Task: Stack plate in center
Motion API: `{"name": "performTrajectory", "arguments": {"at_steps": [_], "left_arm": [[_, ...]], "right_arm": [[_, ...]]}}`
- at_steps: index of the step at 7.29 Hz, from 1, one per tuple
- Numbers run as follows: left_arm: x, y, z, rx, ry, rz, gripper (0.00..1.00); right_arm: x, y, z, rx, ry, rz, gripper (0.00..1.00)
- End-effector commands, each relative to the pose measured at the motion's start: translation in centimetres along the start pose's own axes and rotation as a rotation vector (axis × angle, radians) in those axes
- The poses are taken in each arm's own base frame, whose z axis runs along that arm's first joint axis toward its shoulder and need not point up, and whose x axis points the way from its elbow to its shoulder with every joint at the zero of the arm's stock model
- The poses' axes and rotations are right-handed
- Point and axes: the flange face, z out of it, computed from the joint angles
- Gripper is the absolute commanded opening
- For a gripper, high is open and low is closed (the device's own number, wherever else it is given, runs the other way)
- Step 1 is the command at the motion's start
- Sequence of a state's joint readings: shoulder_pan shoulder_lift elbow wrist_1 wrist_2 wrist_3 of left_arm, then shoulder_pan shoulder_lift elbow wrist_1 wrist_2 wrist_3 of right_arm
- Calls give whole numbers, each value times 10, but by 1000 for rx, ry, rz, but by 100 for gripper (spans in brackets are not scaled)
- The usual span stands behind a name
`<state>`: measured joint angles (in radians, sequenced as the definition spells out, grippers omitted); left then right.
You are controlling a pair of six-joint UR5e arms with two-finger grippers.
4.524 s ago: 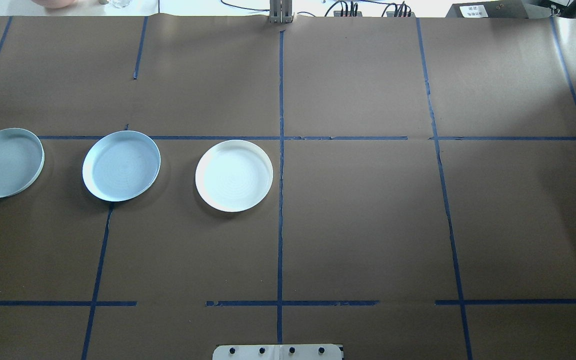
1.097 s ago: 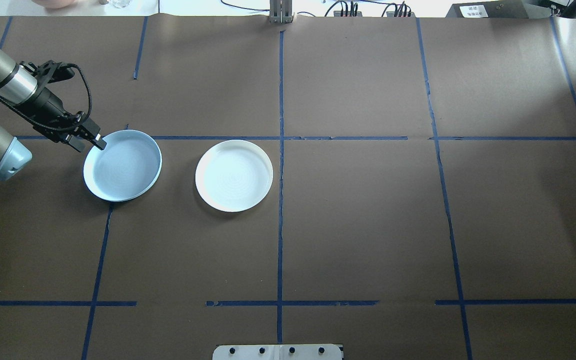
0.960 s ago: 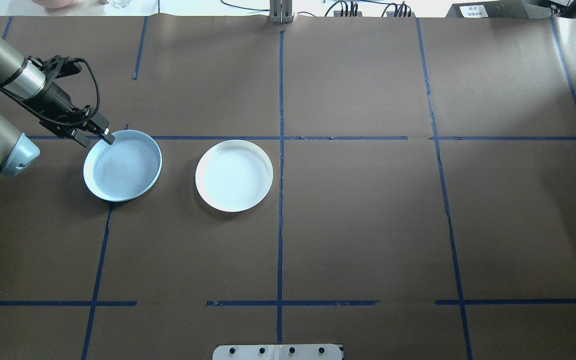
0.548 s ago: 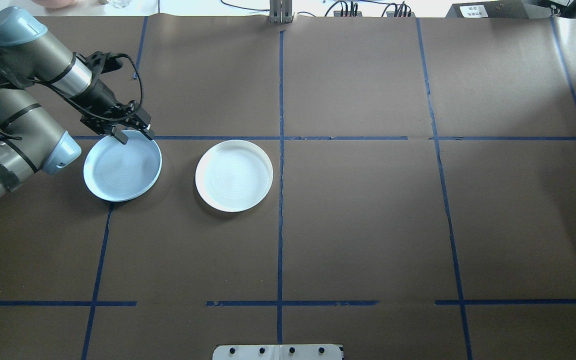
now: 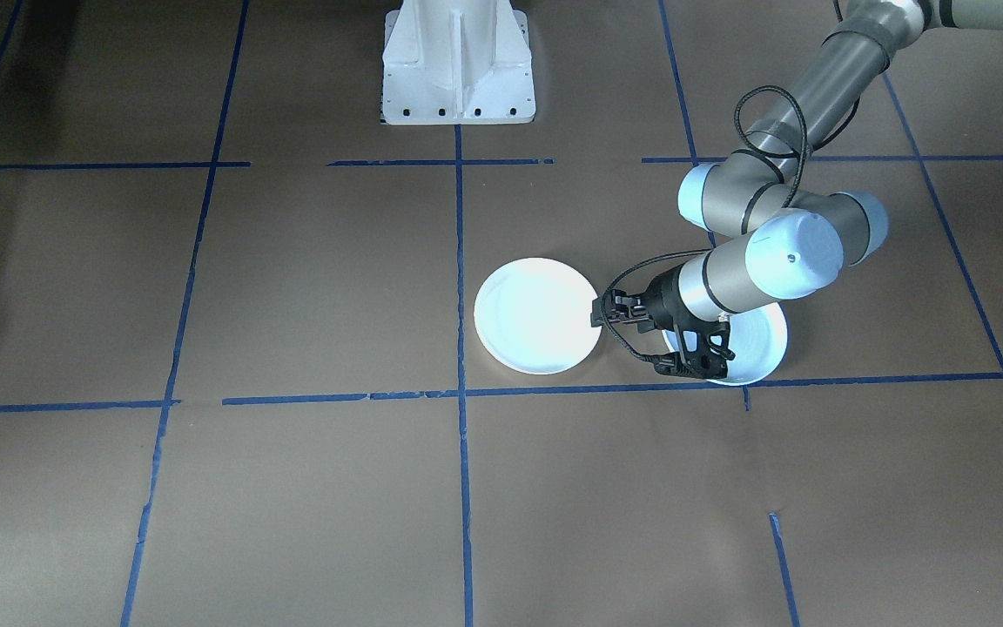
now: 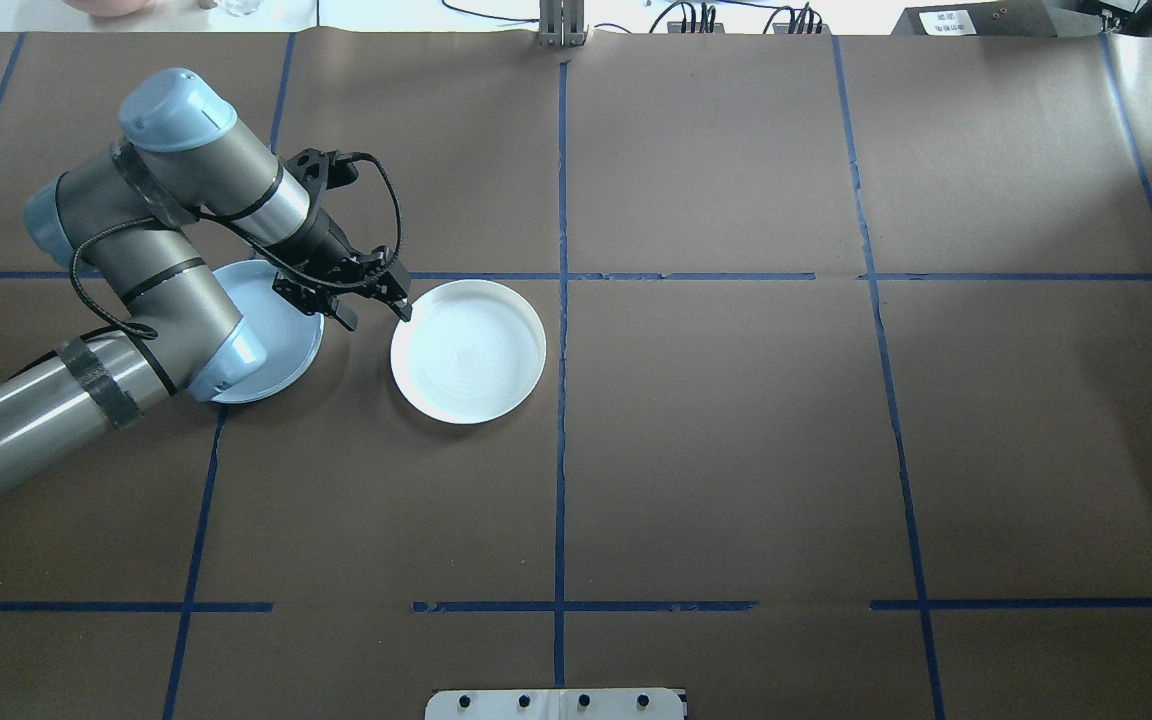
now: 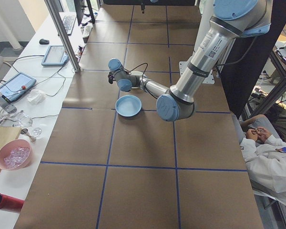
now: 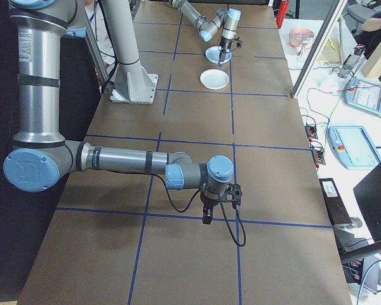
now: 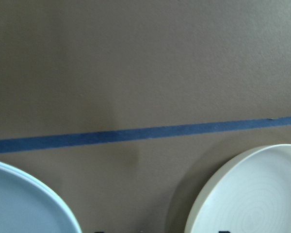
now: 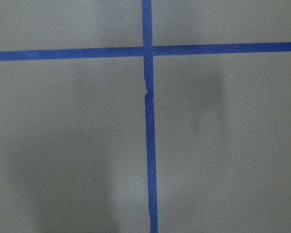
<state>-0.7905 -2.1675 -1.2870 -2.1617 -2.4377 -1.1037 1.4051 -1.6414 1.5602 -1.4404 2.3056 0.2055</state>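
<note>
A white plate (image 6: 468,351) lies just left of the table's centre tape line, and the front view also shows this white plate (image 5: 536,315). To its left sits a light blue plate (image 6: 281,345), half covered by my left arm. In the left wrist view the blue plate (image 9: 19,204) shows a doubled rim. My left gripper (image 6: 376,312) hangs open and empty over the gap between the two plates, with one fingertip (image 6: 403,311) at the white plate's left rim. My right gripper (image 8: 206,213) shows only in the exterior right view, low over bare table, and I cannot tell its state.
Blue tape lines (image 6: 562,300) divide the brown table into a grid. The robot's white base mount (image 5: 458,61) stands at the near edge. Tablets, cups and a pink bowl (image 7: 13,155) sit on a side bench. A seated person (image 7: 267,157) is beside the table.
The blue plate from the far left is gone from that spot. My left gripper opened at the blue plate's far rim and swung right to the white plate's edge. Both plates stayed put.
</note>
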Motion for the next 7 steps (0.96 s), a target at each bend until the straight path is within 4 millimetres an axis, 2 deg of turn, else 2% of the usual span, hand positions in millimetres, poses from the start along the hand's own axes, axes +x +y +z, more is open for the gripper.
{"name": "performTrajectory", "arguments": {"at_steps": [1, 2, 3, 4, 5, 6, 7], "left_arm": [[17, 22, 34, -19, -6, 14, 75], [16, 23, 35, -21, -7, 14, 60], [16, 23, 35, -21, -7, 12, 13], [14, 20, 30, -14, -6, 5, 0], [13, 19, 23, -11, 1, 5, 0], [6, 12, 2, 17, 10, 4, 0], [-17, -6, -38, 46, 26, -18, 0]], "right_arm": [[0, 0, -1, 1, 0, -1, 100], [0, 0, 0, 0, 0, 0, 100], [0, 0, -1, 1, 0, -1, 100], [0, 0, -1, 1, 0, -1, 100], [0, 0, -1, 1, 0, -1, 100], [0, 0, -1, 1, 0, -1, 100], [0, 0, -1, 1, 0, -1, 100]]}}
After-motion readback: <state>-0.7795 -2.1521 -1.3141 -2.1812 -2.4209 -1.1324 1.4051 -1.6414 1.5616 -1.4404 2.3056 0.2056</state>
